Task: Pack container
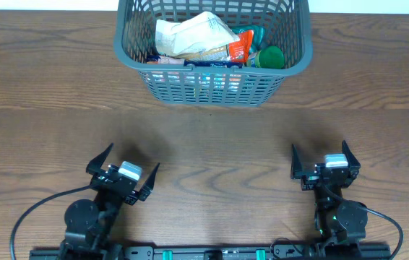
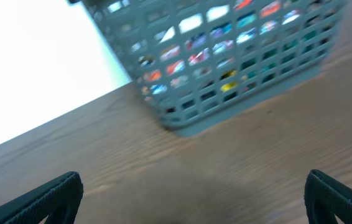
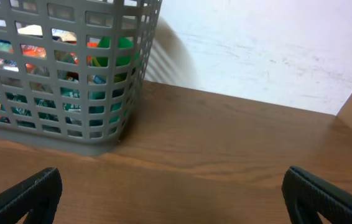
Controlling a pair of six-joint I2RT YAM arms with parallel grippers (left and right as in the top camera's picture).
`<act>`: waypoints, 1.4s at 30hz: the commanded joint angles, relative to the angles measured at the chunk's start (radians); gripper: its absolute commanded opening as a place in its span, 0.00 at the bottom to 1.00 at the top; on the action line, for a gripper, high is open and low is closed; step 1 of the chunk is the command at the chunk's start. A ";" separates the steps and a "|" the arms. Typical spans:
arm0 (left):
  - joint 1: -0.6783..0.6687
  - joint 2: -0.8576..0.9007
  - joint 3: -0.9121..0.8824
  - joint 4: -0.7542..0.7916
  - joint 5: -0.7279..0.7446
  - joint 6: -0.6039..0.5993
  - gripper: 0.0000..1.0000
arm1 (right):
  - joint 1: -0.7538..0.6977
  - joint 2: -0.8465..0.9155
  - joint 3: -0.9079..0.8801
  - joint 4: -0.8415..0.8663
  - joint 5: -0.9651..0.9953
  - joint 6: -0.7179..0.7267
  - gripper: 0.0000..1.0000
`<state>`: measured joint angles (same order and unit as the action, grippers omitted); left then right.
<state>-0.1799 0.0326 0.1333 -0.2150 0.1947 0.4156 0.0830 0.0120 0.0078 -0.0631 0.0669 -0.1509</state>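
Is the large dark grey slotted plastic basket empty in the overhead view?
No, the dark grey plastic basket holds crumpled packets and a green-lidded jar.

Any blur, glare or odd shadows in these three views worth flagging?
Left wrist: soft all over, the container smeared and its contents only coloured blotches. Right wrist: sharp, the container throwing a striped shadow on the white wall. Overhead: clear and evenly lit, no glare, only faint soft shadows on the table.

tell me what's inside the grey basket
The container holds a crumpled pale bag on top, with an orange packet and a green-lidded jar beside it. Whatever lies under the bag is covered.
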 commanded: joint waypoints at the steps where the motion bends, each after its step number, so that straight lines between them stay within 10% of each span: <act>1: -0.001 -0.031 -0.047 0.020 -0.079 0.018 0.99 | 0.010 -0.007 -0.003 -0.005 0.000 -0.014 0.99; 24: 0.043 -0.031 -0.074 0.019 -0.365 -0.317 0.99 | 0.010 -0.007 -0.003 -0.005 0.000 -0.014 0.99; 42: 0.073 -0.031 -0.074 0.020 -0.360 -0.328 0.99 | 0.010 -0.007 -0.003 -0.005 0.000 -0.014 0.99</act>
<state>-0.1120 0.0109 0.0864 -0.1894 -0.1432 0.1009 0.0830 0.0116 0.0078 -0.0631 0.0666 -0.1509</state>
